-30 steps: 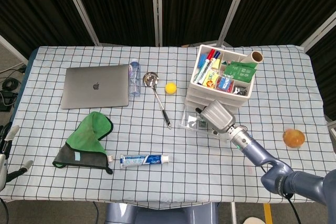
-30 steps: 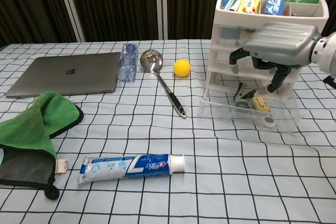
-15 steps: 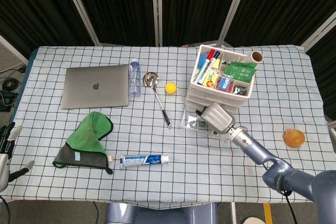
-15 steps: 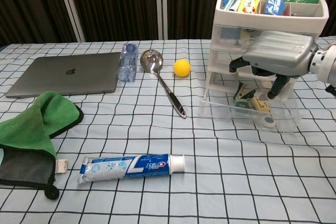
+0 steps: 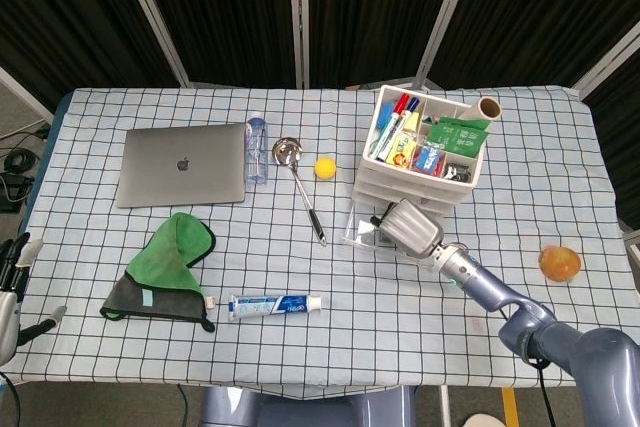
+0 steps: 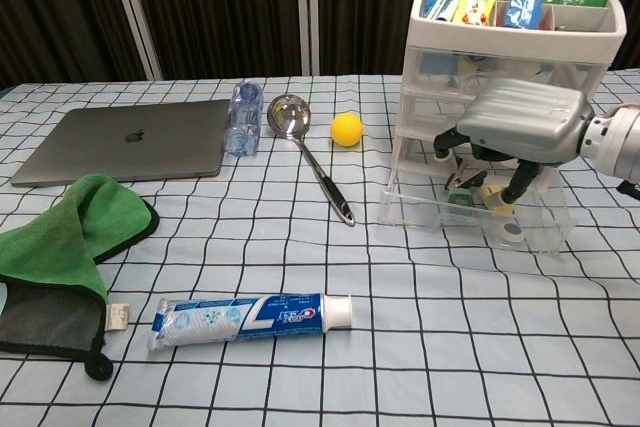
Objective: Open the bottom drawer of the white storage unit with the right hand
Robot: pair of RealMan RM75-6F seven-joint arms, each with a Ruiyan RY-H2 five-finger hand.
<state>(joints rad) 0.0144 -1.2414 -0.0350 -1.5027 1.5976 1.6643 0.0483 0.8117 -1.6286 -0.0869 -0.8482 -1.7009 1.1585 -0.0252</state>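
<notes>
Clear bottom drawer [image 6: 440, 209] pulled out, holding small items.

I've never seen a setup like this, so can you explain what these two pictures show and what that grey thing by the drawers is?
Both pictures come from the robot's own cameras: one looks down from its head, one looks forward from its chest. The grey thing is its right robot hand on a long arm. Its fingers reach into the bottom drawer, which is pulled out of the white unit; whether they grip anything is unclear. The left robot hand shows only at the table's edge. On the checked cloth lie a laptop, bottle, ladle, yellow ball, green cloth and toothpaste.
</notes>
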